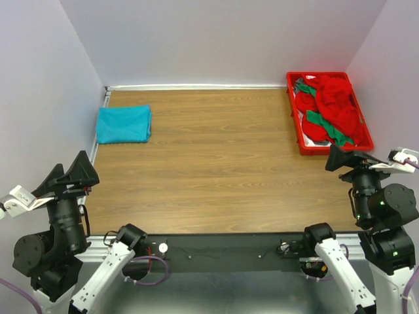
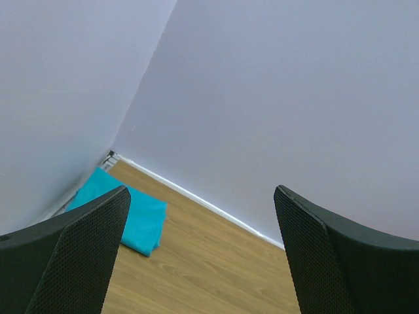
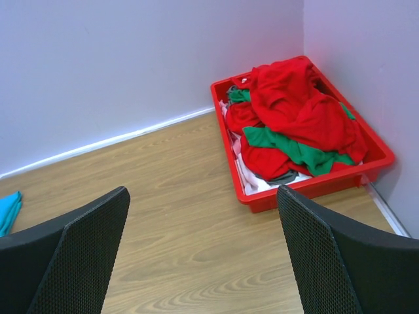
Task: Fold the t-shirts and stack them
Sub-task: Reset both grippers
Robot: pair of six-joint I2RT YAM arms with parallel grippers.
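Room: pale lilac walls (image 1: 216, 39) close in on the left, far and right sides. A white strip (image 1: 196, 86) runs along the foot of the far wall. The wood-grain tabletop (image 1: 216, 150) fills the middle of the top view, and the black base rail (image 1: 222, 248) crosses the bottom.

Lower left of the top view: my left hand (image 1: 69, 175) is raised over the tabletop's left edge, its fingers spread wide and grasping nothing. Its own camera looks between the two black fingers toward the far left corner.

Upper left: the teal t-shirt (image 1: 124, 124) lies folded flat in a neat rectangle on the tabletop, close to the left wall and near the far corner.

Upper right: a red tray (image 1: 317, 74) sits in the far right corner, against the right wall. It is heaped with crumpled red t-shirts (image 3: 294, 104), with a green t-shirt (image 3: 294, 149) twisted through them. Some pale cloth (image 3: 245, 173) shows underneath at the tray's left side. I cannot count the garments.

Right edge, mid-height: my right hand (image 1: 347, 160) is just near of the tray, released, its fingers wide apart and nothing between them.
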